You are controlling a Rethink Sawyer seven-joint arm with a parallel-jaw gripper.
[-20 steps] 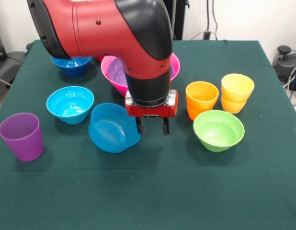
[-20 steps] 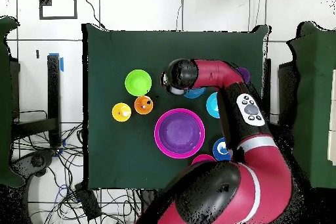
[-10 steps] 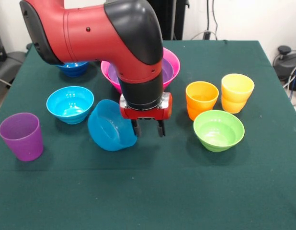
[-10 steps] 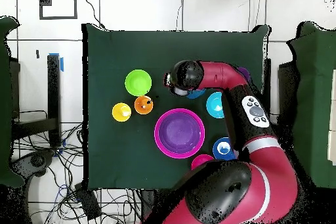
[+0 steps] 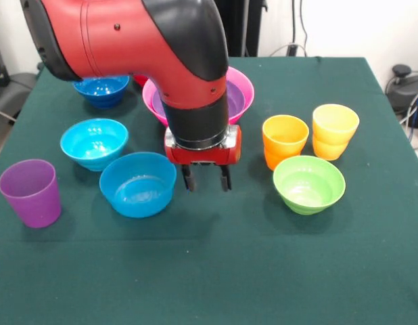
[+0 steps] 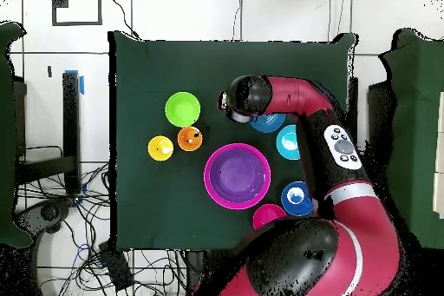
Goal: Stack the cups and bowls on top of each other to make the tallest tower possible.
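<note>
My gripper [image 5: 206, 180] hangs just above the table, open, with nothing between its fingers. The mid blue bowl [image 5: 138, 184] stands upright on the cloth just left of it, apart from the fingers. The tower's base is the hot-pink bowl [image 5: 241, 82] with the large purple bowl [image 6: 237, 175] nested inside, partly hidden behind my arm. The cyan bowl [image 5: 94, 143] and dark blue bowl [image 5: 101, 90] stand at the left, and the purple cup [image 5: 30, 193] sits nearest the left edge. Right of the gripper are the orange cup [image 5: 285, 140], yellow cup [image 5: 335, 131] and lime green bowl [image 5: 309, 184].
A small red-pink bowl [image 6: 267, 215] sits beside the hot-pink one near the robot's base. My arm [image 5: 161, 47] covers the middle back of the green table [image 5: 216, 271]. Cables and dark gear lie off the table's sides.
The mid blue bowl, tilted on its side against one of my fingers before, now rests flat and upright on the table further left. The gripper has shifted slightly left, and the cyan bowl was nudged left.
</note>
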